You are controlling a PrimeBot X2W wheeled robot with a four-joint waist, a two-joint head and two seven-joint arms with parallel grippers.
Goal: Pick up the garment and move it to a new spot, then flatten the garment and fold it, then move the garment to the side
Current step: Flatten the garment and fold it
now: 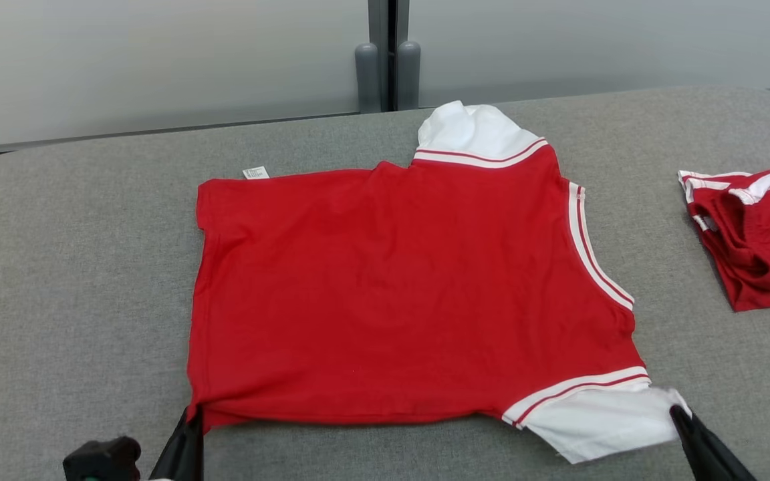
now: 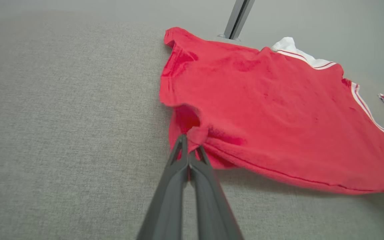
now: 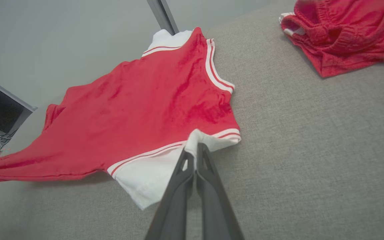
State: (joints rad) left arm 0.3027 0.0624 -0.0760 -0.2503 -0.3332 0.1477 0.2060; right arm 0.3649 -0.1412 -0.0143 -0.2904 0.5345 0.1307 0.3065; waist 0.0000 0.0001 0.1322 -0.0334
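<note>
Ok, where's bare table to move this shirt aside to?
Widest free patch: the grey table left of the red shirt, from its hem out to the table's left edge. A narrower bare strip lies between the shirt and the second red garment on the right. That side is crowded, so left looks safer.

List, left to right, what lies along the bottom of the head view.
The left gripper, shut on the hem corner → red fabric shirt with white striped sleeves → its near white sleeve → right gripper, shut on that sleeve.
</note>
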